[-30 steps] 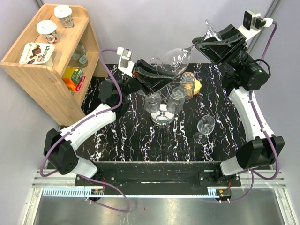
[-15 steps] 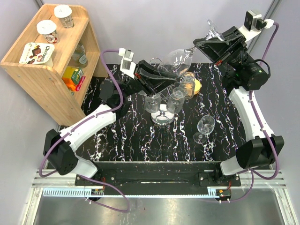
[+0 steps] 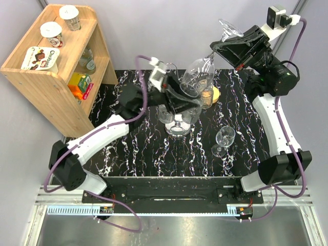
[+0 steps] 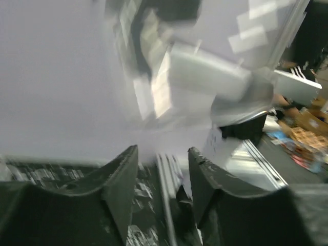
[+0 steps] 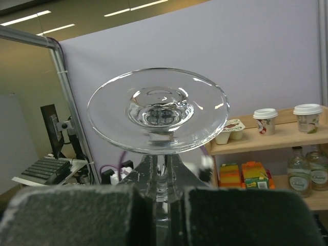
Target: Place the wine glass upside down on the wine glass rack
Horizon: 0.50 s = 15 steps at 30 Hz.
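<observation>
Black marble table (image 3: 128, 148), wooden shelf (image 3: 51, 77) at far left. Top view: right gripper (image 3: 212, 50) is clamped on the stem of the wine glass (image 3: 197, 77), held high. Its long axis is tilted, foot up and far-right, bowl down toward the wine glass rack (image 3: 177, 128). The rack's wire arms are mostly hidden by the hanging glasses and the left gripper (image 3: 184, 100). A second glass (image 3: 224, 137) stands upright on the table, near right.

Left wrist view: heavy motion blur. Fingers (image 4: 120, 179) are apart, holding nothing.

Right wrist view: the foot (image 5: 157, 110) faces the camera, stem pinched between the closed fingers (image 5: 77, 215). The bowl is out of sight.
</observation>
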Each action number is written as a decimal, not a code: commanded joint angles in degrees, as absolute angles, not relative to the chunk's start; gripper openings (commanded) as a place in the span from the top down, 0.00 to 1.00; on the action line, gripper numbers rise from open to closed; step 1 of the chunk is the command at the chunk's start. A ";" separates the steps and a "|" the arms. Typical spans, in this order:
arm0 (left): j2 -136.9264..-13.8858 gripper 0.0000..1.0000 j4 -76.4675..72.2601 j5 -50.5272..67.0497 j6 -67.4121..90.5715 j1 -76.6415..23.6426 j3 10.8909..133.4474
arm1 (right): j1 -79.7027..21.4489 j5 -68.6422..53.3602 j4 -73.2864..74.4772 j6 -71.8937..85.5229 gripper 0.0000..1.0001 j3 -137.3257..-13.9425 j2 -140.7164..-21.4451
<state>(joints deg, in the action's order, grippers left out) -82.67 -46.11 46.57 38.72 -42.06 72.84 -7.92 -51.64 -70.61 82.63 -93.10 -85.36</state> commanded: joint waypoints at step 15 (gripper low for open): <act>-84.02 0.42 -30.85 57.39 40.34 -38.32 74.00 | -9.14 -55.11 -58.36 80.69 1.00 -101.78 -80.51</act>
